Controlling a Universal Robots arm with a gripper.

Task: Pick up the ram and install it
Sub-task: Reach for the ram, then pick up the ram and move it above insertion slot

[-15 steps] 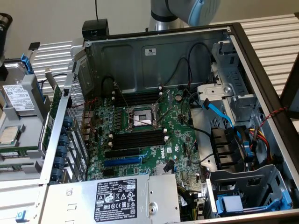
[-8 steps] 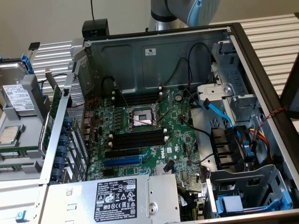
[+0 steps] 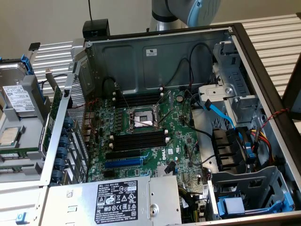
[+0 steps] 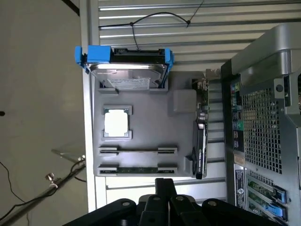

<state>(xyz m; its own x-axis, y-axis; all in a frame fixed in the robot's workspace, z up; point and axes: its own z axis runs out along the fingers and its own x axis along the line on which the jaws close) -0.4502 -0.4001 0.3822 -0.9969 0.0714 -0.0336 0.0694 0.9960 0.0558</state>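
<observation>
The ram (image 4: 138, 169) is a thin green stick lying in the nearest cradle of a grey holder tray (image 4: 183, 106), seen in the wrist view. My gripper (image 4: 164, 184) hovers above the tray's near edge, just short of the ram, with its dark fingers pressed together and nothing between them. A second cradle (image 4: 138, 151) beside the ram holds only a thin dark line. In the exterior view the open computer case shows black memory slots (image 3: 138, 140) with white end clips below the processor socket (image 3: 141, 120). My arm (image 3: 188, 12) stands behind the case.
The tray also carries a hard drive in a blue caddy (image 4: 124, 63), a processor chip (image 4: 116, 123) and a card standing on edge (image 4: 201, 141). The case's perforated rear wall (image 4: 263, 132) rises right beside the tray. Cables and a blue expansion slot (image 3: 123, 162) crowd the motherboard.
</observation>
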